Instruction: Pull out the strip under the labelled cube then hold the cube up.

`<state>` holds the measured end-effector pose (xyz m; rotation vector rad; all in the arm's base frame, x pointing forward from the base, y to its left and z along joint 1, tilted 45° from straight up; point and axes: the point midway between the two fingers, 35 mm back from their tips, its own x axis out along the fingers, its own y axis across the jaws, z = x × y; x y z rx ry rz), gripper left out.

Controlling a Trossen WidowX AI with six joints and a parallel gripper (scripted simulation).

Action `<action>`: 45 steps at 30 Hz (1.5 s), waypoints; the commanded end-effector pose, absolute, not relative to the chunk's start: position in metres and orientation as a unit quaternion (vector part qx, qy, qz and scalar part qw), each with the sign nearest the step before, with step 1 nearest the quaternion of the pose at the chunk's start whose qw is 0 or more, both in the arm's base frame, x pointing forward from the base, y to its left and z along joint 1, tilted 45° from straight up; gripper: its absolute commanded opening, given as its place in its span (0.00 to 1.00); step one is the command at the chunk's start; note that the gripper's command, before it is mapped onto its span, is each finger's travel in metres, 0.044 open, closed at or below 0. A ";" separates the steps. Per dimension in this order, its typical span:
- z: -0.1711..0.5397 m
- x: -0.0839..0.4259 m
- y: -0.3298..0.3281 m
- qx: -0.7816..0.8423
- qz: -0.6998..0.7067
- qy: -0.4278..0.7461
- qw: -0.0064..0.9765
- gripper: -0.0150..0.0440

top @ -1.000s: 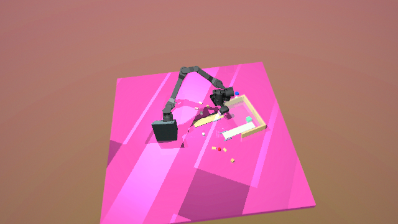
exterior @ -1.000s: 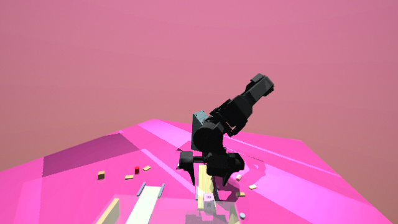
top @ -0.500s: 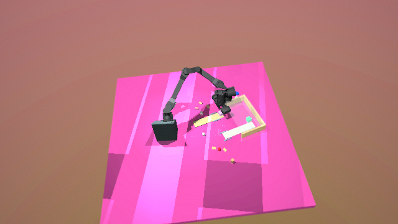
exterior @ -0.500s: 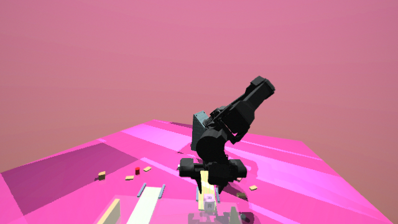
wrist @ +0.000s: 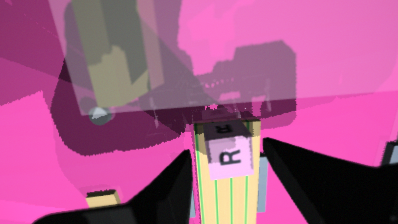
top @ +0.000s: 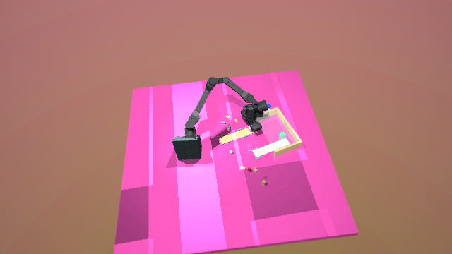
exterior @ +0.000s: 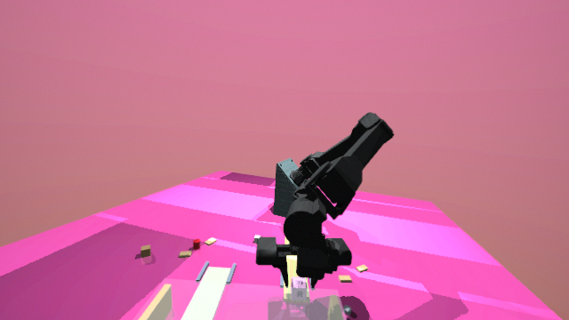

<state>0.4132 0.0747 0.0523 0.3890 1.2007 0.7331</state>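
The labelled cube is pale pink with a black R. It rests on the far end of the yellow strip, which has green lines along it and stands clear of the transparent cover. My gripper is partly open. Its fingertips stand on either side of the cube and the strip end, with a gap on each side in the wrist view. In the top view the arm hides much of the cube. A white strip lies beside, with a teal block near its far end.
Tan walls stand around the far side under a see-through cover. Short grey-blue guides flank the strips. A blue ball, a red piece and several small tan blocks lie about. A grey ball is near the cover's edge.
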 end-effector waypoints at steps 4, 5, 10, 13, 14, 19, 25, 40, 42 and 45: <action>0.043 0.413 0.082 0.180 0.331 0.552 0.744 0.68; 0.042 0.414 0.083 0.180 0.331 0.552 0.744 0.68; 0.039 0.414 0.086 0.180 0.331 0.552 0.744 0.68; 0.041 0.414 0.086 0.179 0.336 0.549 0.744 0.59; 0.041 0.414 0.086 0.179 0.336 0.549 0.744 0.54; 0.041 0.414 0.086 0.179 0.336 0.549 0.744 0.49; 0.041 0.414 0.086 0.179 0.336 0.549 0.744 0.35; 0.054 0.352 0.055 0.180 0.331 0.554 0.743 0.25; 0.054 0.349 0.053 0.180 0.330 0.554 0.743 0.25; 0.054 0.347 0.053 0.180 0.330 0.554 0.743 0.25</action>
